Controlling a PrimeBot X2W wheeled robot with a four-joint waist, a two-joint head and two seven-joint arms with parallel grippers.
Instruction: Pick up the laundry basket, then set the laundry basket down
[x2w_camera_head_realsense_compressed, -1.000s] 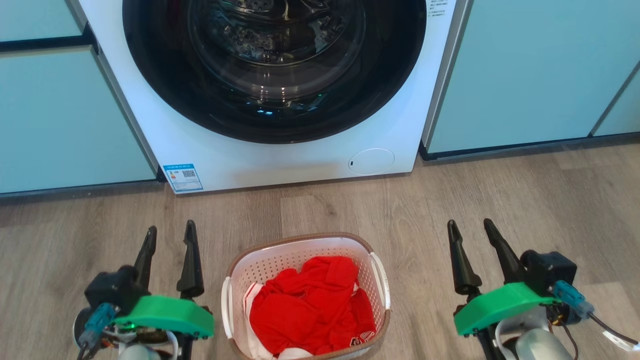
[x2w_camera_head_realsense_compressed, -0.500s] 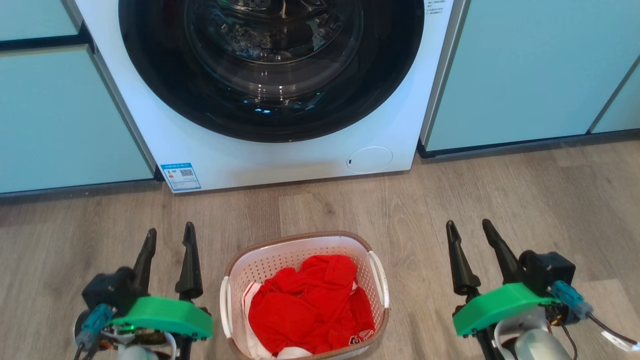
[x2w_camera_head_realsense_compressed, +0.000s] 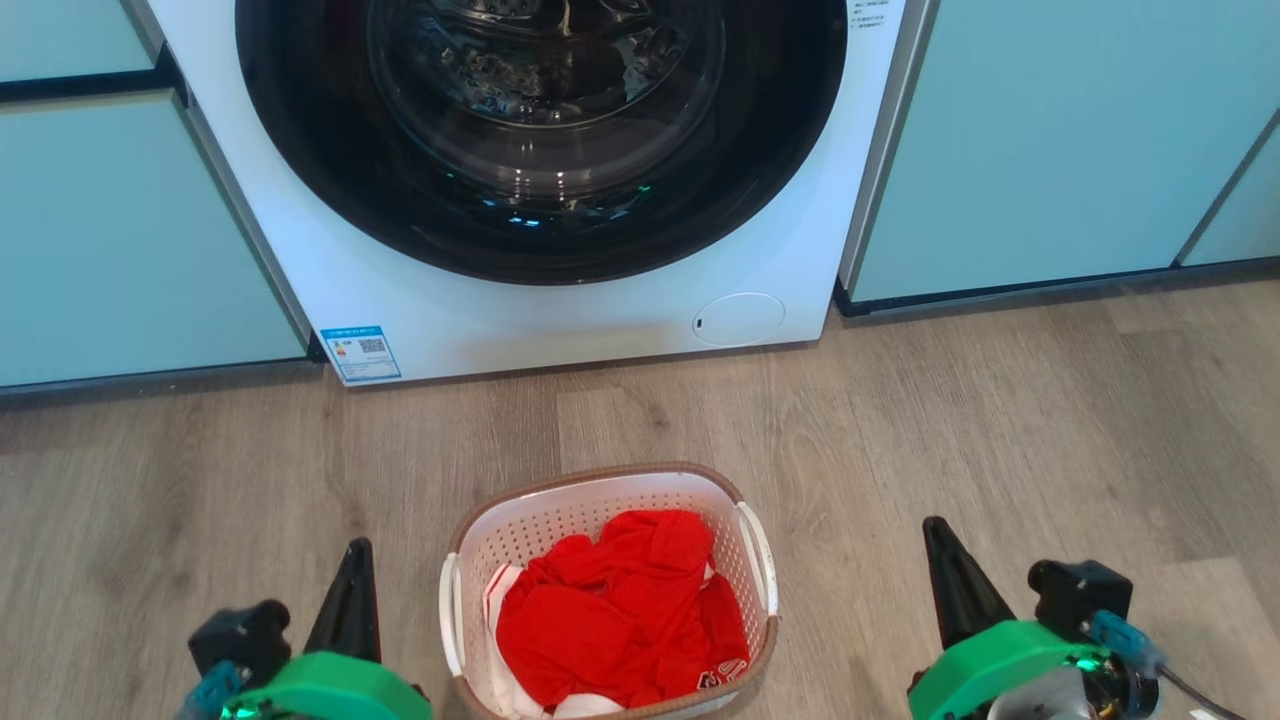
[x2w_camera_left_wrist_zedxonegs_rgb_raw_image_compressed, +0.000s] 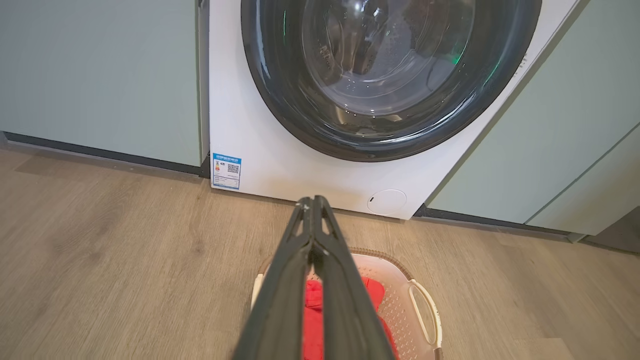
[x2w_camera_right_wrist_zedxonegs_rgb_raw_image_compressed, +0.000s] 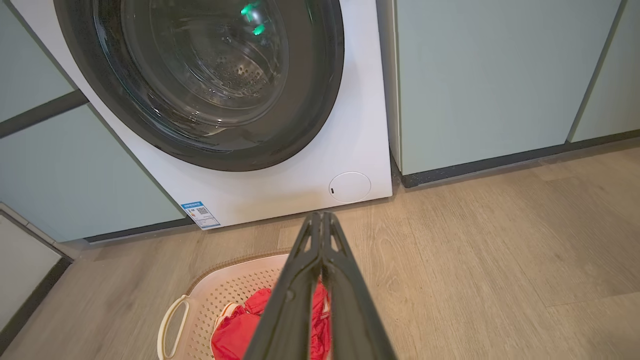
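The left gripper (x2w_camera_head_realsense_compressed: 355, 562) has its two long dark fingers pressed flat together, tip to tip. In the left wrist view they meet in one narrow point (x2w_camera_left_wrist_zedxonegs_rgb_raw_image_compressed: 312, 207) with nothing between them. It hangs in the air just beside the left handle (x2w_camera_head_realsense_compressed: 449, 612) of the laundry basket (x2w_camera_head_realsense_compressed: 570, 525), clear of it. The right gripper (x2w_camera_head_realsense_compressed: 945, 560) is closed the same way, its fingers joined into a single tapering spike (x2w_camera_right_wrist_zedxonegs_rgb_raw_image_compressed: 320, 220). It grips nothing and stands further off from the basket's right handle (x2w_camera_head_realsense_compressed: 761, 558). Each wrist carries a smooth bright green plastic shell (x2w_camera_head_realsense_compressed: 985, 655).

The basket stands upright on the floor (x2w_camera_head_realsense_compressed: 900, 420) between the two grippers. It is a rounded rectangle of white plastic with walls pierced by rows of small round holes. A brown rim (x2w_camera_head_realsense_compressed: 600, 474) with a woven look runs round its top, and a thin white hoop handle sits on each short side. Inside lies a crumpled red garment (x2w_camera_head_realsense_compressed: 620, 610), soft and folded over itself. A strip of white cloth (x2w_camera_head_realsense_compressed: 503, 600) shows at its left edge.

Beyond the basket's far rim, across a band of bare floor, is the washing machine (x2w_camera_head_realsense_compressed: 560, 320). Its front is glossy white, with a wide black ring round a domed glass door (x2w_camera_head_realsense_compressed: 540, 130). A small round cap (x2w_camera_head_realsense_compressed: 738, 320) and a blue label (x2w_camera_head_realsense_compressed: 362, 353) sit low on its front. Matte pale teal cabinet fronts (x2w_camera_head_realsense_compressed: 1050, 150) flank it. The floor is grey-brown planking with a wood grain.
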